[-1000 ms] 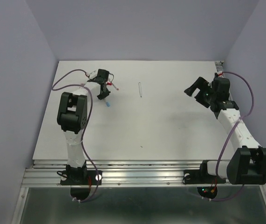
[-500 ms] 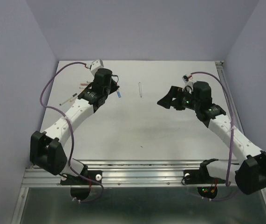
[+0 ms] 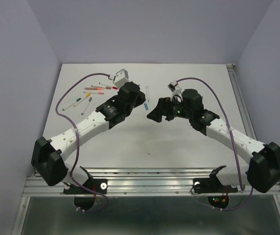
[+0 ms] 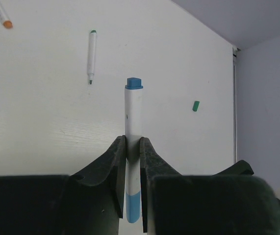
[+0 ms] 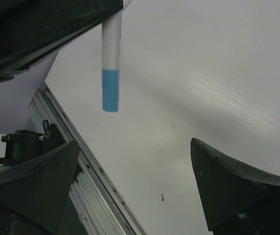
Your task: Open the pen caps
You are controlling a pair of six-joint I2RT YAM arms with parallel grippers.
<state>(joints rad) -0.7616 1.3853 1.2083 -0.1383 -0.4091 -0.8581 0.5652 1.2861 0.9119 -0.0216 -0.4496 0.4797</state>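
Top external view: both arms newly inward, left gripper [image 3: 141, 100] clamped on blue-capped pen [image 4: 133, 110], right gripper [image 3: 155, 113] wide apart.

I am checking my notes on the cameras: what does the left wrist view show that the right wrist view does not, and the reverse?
Only the left wrist view: a green pen lying uncapped on the table, a loose green cap apart from it, and an orange-tipped pen.
Only the right wrist view: that the right pincer is wide open and holding nothing, and the metal rail at the table edge.
Both: the blue pen gripped by the left pincer, its blue cap on, above the white table.
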